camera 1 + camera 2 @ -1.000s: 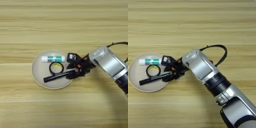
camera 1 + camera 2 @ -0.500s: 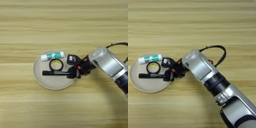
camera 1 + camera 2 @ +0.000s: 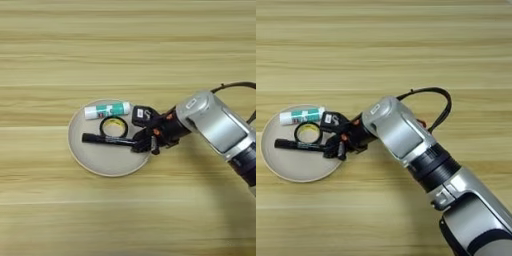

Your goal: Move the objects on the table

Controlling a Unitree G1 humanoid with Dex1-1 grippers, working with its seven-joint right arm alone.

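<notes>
On the plate (image 3: 80, 152), marker pen (image 3: 107, 140) crosswise

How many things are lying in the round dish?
3: the glue stick at the far side, the tape ring in the middle, the marker pen nearest, its right end by the end effector.

No lettering is legible on the glue stick (image 3: 107, 110) label.
</notes>
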